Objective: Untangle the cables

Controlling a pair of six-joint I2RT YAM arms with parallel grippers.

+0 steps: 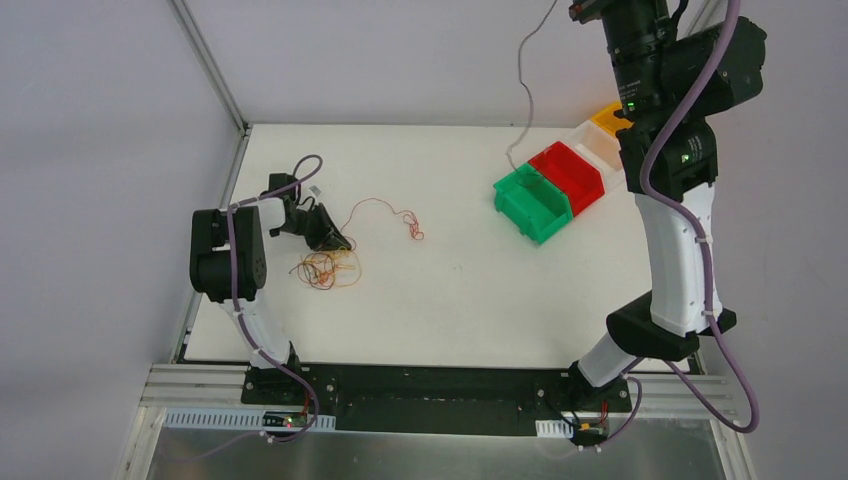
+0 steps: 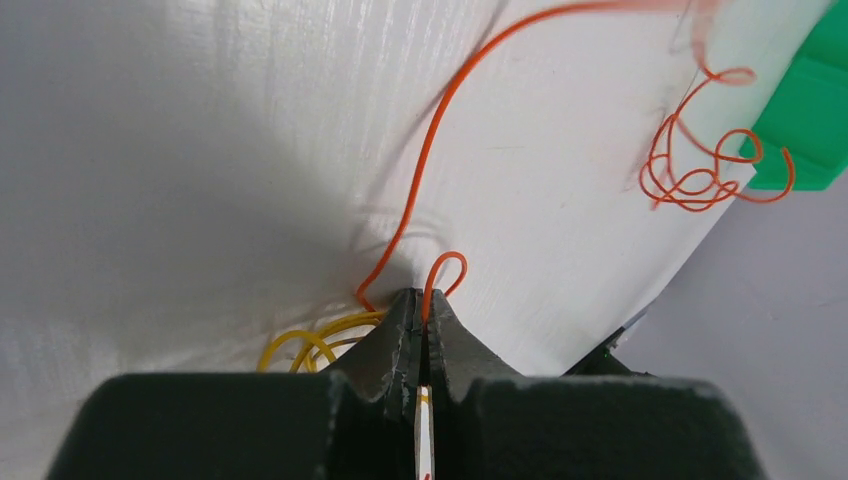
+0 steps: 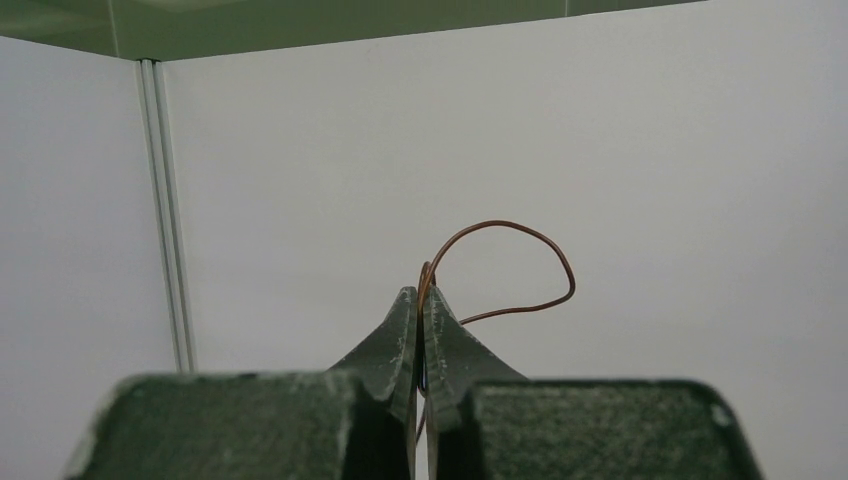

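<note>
Cables: a small tangle (image 1: 325, 265) of hair-thin curly wires lying left of centre on the desk (image 1: 470, 300), right at the tip of the left arm (image 1: 230, 255).
Orange wire (image 2: 425, 150): pinched near one end, it runs out across the desk to a curly tail lying apart from the tangle, short of the green bin (image 1: 530, 205).
Yellow loops (image 2: 300, 345): on the desk beneath the left jaws, part of the tangle.
Brown wire (image 3: 520, 240): off the desk entirely, arching in the air above the right jaws.
Step in hand: I judge I am drawing single strands out of the knot, the orange one now.
Next move: open the left jaws and let go of the orange wire.
Left jaws: closed on the orange wire, tips down at the desk.
Right jaws: closed on the brown wire.
Left arm pose: folded low, wrist angled down at the tangle.
Right arm (image 1: 675, 250) pose: reared high over the bins, its wrist at the overhead view's top edge.
Bins: green, then the red bin (image 1: 570, 175), then paler ones, rowed at the far right.
</note>
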